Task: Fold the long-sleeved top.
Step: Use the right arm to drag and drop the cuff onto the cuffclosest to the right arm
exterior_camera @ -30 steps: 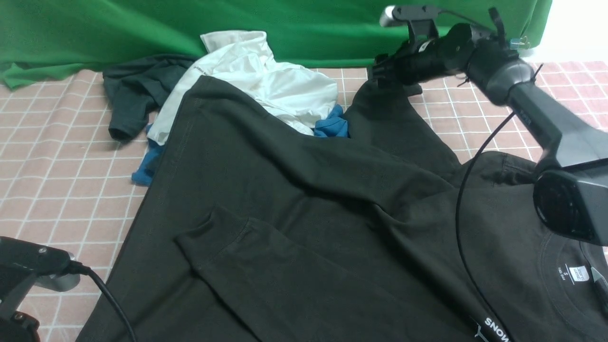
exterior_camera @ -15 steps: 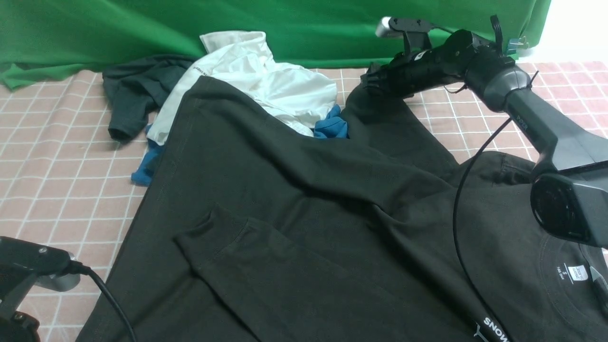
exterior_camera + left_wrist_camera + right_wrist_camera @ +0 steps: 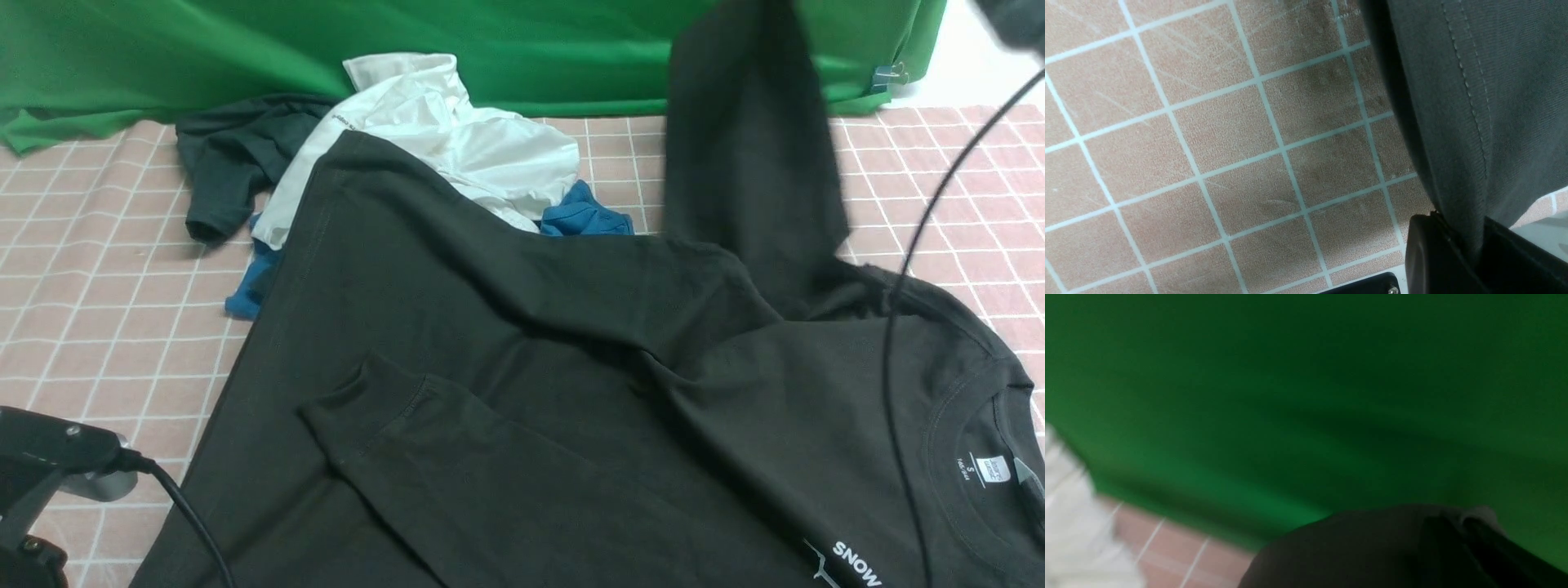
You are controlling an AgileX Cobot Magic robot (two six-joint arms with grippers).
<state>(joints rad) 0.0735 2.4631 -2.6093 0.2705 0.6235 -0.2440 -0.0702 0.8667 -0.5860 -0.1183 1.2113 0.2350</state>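
- Nearest me, my left gripper (image 3: 1470, 253) is closed on the edge of the long-sleeved top (image 3: 522, 359). The wrist view shows the stitched edge pinched between its pads over the checked tablecloth (image 3: 106, 310).
- The black top lies spread across most of the table, its body flat and its near sleeve (image 3: 457, 457) laid across the front. The neck label (image 3: 992, 469) and white "SNOW" print (image 3: 857, 563) sit at my near right.
- The far sleeve (image 3: 751, 139) has just changed. A second ago it lay on the cloth with my right gripper (image 3: 1457, 543) held apart above its cuff. Now those jaws are clamped together on it, and the sleeve rises out of the front view's top edge.
- I take this as the grasp being made. The sleeve is ready to be carried across the body, so the fold is at an early stage.
- With my right arm risen out of the front view, the shoulder and collar are uncovered.
- More of the blue cloth (image 3: 584, 219) shows beyond the raised sleeve.
- Farther back, the white shirt (image 3: 457, 139) and dark green tee (image 3: 229, 163) have not moved, in front of the green backdrop (image 3: 245, 41).
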